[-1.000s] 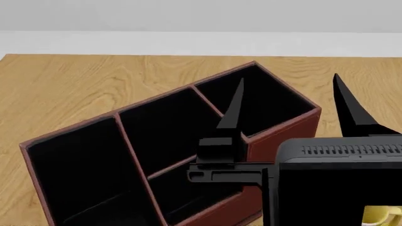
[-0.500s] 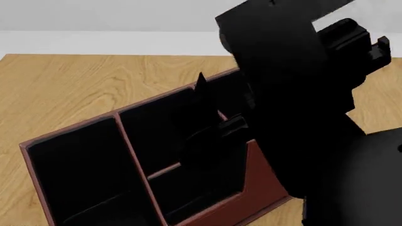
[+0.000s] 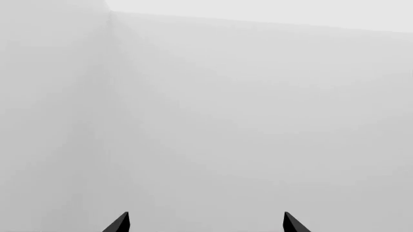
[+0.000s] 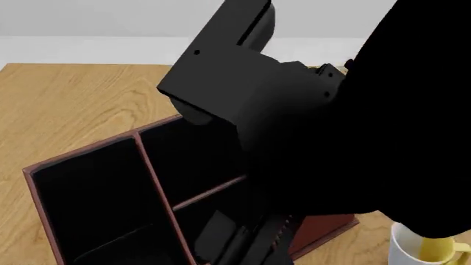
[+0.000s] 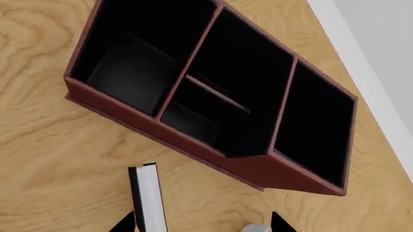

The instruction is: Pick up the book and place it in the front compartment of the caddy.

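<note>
The caddy [image 5: 213, 92] is a red-brown box with black cells, seen from above in the right wrist view. In the head view its left cells [image 4: 88, 182] show and the rest is behind my right arm [image 4: 331, 138]. The book [image 5: 147, 198] stands on the wooden table outside the caddy's long wall, black cover and white page edges showing. My right gripper [image 5: 203, 224] hovers above, open, with the book just inside one fingertip [image 5: 125, 223]. The left gripper [image 3: 206, 223] is open, empty and faces a bare grey wall. In the head view the book is hidden.
A white mug [image 4: 419, 248] with a yellow inside stands on the wooden table [image 4: 74, 105] by the caddy's right end. Its rim [image 5: 255, 227] shows between the right fingertips. The table's far edge meets a pale wall.
My right arm has swung up and across the head view, now covering most of the caddy's right half. The pointed fingers seen earlier are gone from that view, and the mug shows more fully.
</note>
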